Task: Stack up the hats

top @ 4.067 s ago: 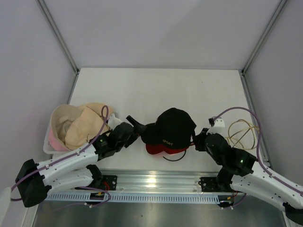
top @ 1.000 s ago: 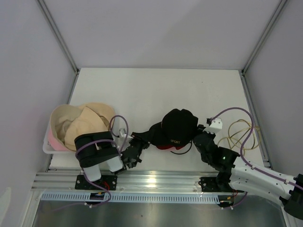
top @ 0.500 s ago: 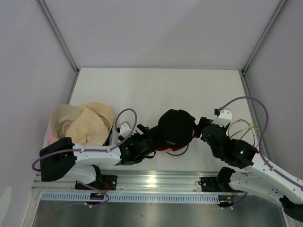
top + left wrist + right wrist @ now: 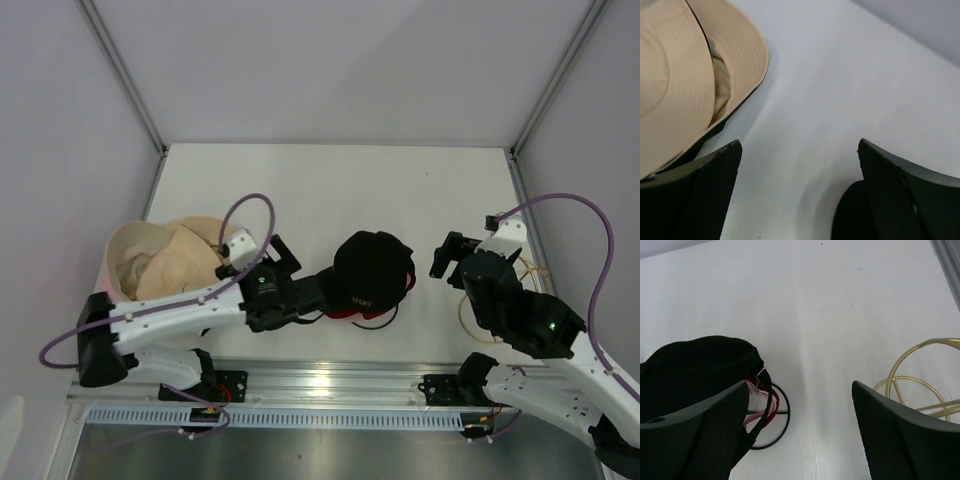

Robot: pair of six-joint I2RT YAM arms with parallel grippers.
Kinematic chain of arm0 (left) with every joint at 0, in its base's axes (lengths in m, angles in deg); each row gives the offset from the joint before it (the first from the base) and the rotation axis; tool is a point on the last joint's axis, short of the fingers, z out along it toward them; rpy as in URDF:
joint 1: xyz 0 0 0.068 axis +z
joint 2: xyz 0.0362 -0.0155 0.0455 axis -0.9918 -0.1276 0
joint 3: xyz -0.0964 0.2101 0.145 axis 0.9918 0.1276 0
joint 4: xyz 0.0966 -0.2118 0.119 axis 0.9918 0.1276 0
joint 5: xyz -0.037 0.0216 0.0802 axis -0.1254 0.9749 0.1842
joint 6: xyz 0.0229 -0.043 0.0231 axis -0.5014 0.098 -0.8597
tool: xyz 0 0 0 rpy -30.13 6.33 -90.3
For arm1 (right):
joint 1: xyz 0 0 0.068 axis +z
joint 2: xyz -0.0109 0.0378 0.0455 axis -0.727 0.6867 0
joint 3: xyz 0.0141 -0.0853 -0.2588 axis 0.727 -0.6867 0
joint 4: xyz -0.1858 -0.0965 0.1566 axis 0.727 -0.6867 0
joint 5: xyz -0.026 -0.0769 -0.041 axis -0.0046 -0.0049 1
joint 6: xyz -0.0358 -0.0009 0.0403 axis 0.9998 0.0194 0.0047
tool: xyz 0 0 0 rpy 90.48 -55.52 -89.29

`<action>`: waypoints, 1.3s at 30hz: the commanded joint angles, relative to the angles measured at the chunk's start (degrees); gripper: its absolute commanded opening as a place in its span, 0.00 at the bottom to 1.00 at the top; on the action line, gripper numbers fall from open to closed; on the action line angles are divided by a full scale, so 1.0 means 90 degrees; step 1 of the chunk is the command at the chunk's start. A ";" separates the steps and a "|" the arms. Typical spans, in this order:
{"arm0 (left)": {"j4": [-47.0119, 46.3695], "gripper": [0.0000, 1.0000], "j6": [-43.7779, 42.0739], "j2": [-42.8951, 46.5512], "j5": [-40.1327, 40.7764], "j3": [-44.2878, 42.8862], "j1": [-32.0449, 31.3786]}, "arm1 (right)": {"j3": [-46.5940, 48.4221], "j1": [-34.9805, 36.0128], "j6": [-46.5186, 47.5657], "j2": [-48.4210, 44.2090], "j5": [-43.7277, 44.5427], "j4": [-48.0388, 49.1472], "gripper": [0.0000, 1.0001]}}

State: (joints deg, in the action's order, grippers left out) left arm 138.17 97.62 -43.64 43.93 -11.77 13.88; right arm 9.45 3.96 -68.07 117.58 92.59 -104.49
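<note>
Top external: both pincers spread wide, gripping nothing.
Left gripper hangs between the beige hat and the black cap. The beige hat rests on the pink hat at the left edge of the table. Right gripper is apart from the cap, with the tan hoop by the right edge.

The far half of the table is being left open for passage. The near left corner is being occupied by the beige hat, the near middle by the black baseball cap, and the right edge by a tan wire hoop.
</note>
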 commanded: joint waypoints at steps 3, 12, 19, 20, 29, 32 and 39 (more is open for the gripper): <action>0.1919 1.00 -0.1195 0.1194 0.1154 -0.1660 0.0231 | -0.0169 -0.0074 0.0491 0.0012 -0.0083 0.0811 0.89; -0.3257 0.99 -1.0324 0.1058 -0.2783 -0.3447 0.1967 | -0.0345 -0.0415 0.1096 0.0597 -0.0960 0.1748 0.91; -0.3921 0.99 -1.0931 0.1547 -0.5709 -0.3412 0.2995 | -0.0286 -0.0845 0.1457 0.1076 -0.1607 0.2287 0.95; -0.3708 1.00 -1.0913 0.1586 -0.5875 -0.3451 0.3295 | -0.0296 -0.0903 0.1497 0.1086 -0.1597 0.2336 0.96; -0.3589 1.00 -1.0444 0.2719 -0.7644 -0.1629 0.6041 | 0.0259 -0.2143 0.1897 0.1262 -0.2845 0.2765 0.99; -0.3432 0.99 -1.0279 0.3099 -0.7886 -0.1218 0.6850 | 0.0445 -0.2291 0.2180 0.1525 -0.3578 0.3067 0.99; -0.3813 1.00 -0.9330 0.3686 -0.9429 0.0062 0.8533 | 0.1285 -0.2242 0.2767 0.2657 -0.5365 0.3148 0.99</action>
State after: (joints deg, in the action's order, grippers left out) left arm 106.21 10.91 -12.23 -31.44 -14.02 88.74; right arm 17.32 -16.48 -46.96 138.30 54.36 -77.95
